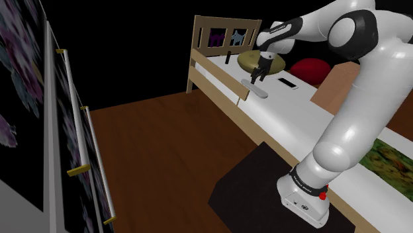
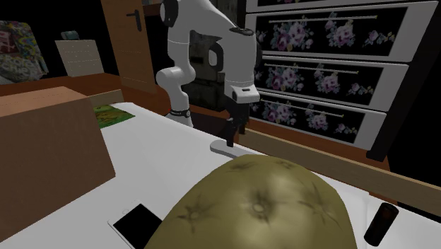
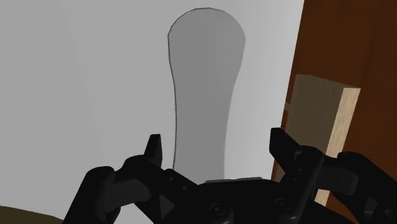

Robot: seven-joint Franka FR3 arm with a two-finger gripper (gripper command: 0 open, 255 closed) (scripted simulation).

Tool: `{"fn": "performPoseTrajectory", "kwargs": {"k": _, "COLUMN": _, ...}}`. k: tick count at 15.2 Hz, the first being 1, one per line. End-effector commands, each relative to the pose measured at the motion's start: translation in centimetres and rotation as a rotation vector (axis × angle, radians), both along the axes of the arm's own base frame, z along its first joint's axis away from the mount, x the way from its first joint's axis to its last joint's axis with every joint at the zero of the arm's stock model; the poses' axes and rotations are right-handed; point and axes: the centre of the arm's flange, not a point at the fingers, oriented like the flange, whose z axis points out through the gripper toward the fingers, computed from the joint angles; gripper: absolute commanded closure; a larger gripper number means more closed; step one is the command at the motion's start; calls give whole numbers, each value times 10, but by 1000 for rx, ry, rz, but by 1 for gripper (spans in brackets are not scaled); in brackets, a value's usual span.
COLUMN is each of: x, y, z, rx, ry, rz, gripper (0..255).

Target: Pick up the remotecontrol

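Where the wide-open fingers (image 3: 154, 151) straddle it, one end of the grey remote control (image 3: 202, 89) hides behind the gripper (image 3: 219, 145).

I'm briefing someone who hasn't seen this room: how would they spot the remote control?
Find the white bed with the wooden side rail. Near that rail, beside the olive cushion, lies the remote control, right under the open black gripper. It is flat, plain grey and long with a narrow waist, unlike the black rectangular phone nearby.
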Motion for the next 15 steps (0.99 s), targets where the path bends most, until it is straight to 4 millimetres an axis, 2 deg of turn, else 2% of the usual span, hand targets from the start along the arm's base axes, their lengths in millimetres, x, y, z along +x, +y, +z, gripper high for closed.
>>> {"fn": "performPoseTrajectory", "kwargs": {"k": 1, "x": 8, "y": -10, "z": -10, "rx": 7, "ry": -2, "rz": -2, "gripper": 0}}
{"fn": "performPoseTrajectory", "kwargs": {"k": 7, "x": 8, "y": -10, "z": -42, "rx": 7, "ry": -2, "rz": -2, "gripper": 0}}
{"fn": "performPoseTrajectory", "kwargs": {"k": 10, "x": 8, "y": -10, "z": -45, "rx": 7, "ry": -2, "rz": -2, "gripper": 0}}
{"fn": "performPoseTrajectory", "kwargs": {"k": 11, "x": 8, "y": -10, "z": -45, "rx": 7, "ry": -2, "rz": -2, "gripper": 255}}
{"fn": "performPoseTrajectory", "kwargs": {"k": 15, "x": 8, "y": -10, "z": -45, "rx": 7, "ry": -2, "rz": -2, "gripper": 255}}
